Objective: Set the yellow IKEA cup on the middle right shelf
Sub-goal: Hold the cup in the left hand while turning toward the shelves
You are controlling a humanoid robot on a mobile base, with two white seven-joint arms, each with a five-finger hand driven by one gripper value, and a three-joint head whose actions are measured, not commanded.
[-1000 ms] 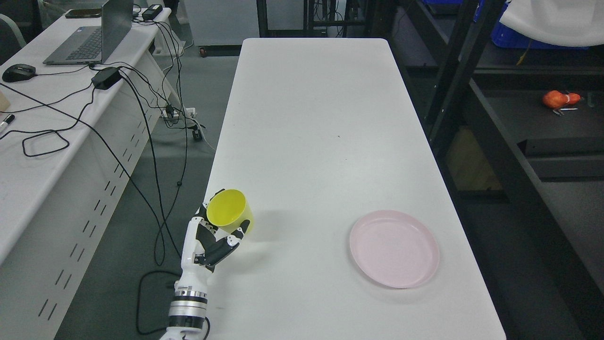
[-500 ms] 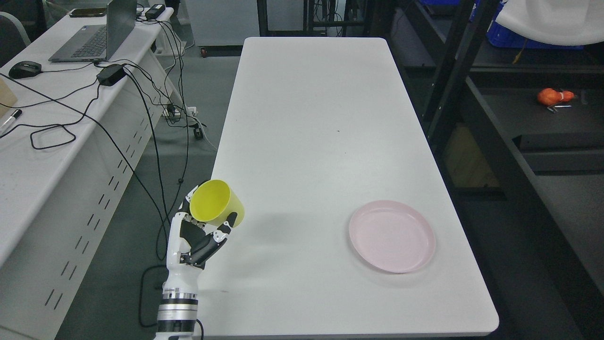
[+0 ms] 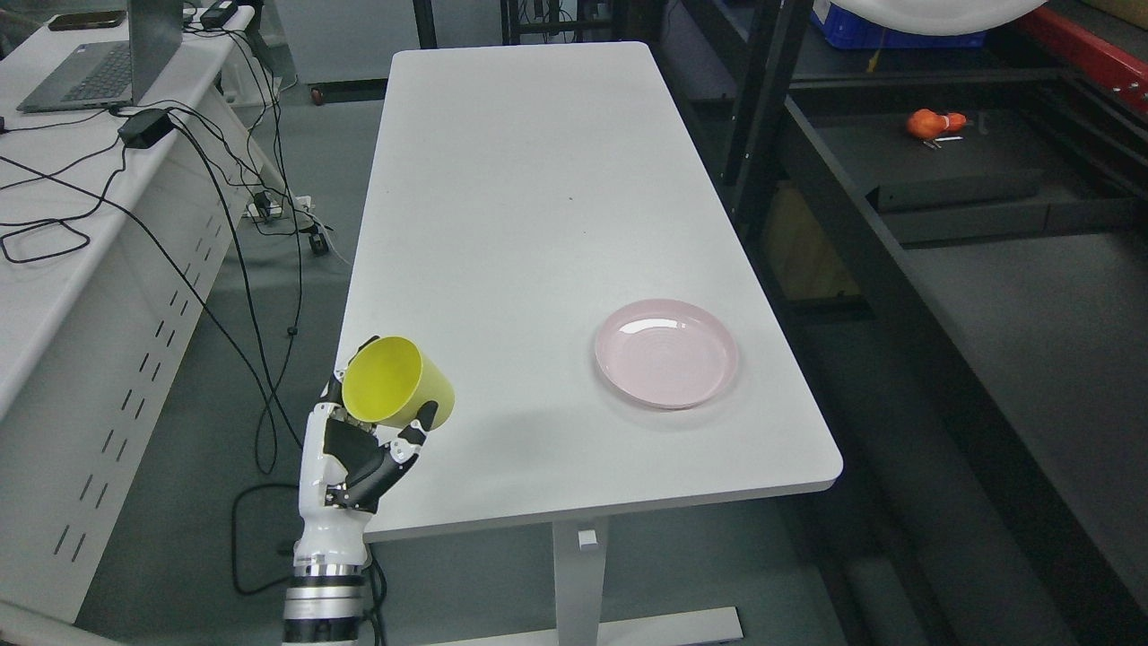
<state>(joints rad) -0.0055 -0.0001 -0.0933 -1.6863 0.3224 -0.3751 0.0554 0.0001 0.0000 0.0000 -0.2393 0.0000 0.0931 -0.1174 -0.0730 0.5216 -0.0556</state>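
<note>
White table (image 3: 538,179) fills your view, and more of its near edge and leg shows than half a second ago; that whole-picture shift is the camera moving, not the things. Your left hand (image 3: 354,449) has its fingers (image 3: 420,422) wrapped around the yellow cup (image 3: 395,381), just as before, holding it tilted over the table's near left corner with the mouth facing up and left; nothing shows inside. Well to the right of the hand lies a pink plate (image 3: 666,353), bare. Far right and beyond, a dark shelf (image 3: 987,296) carries a small orange object (image 3: 928,121).
</note>
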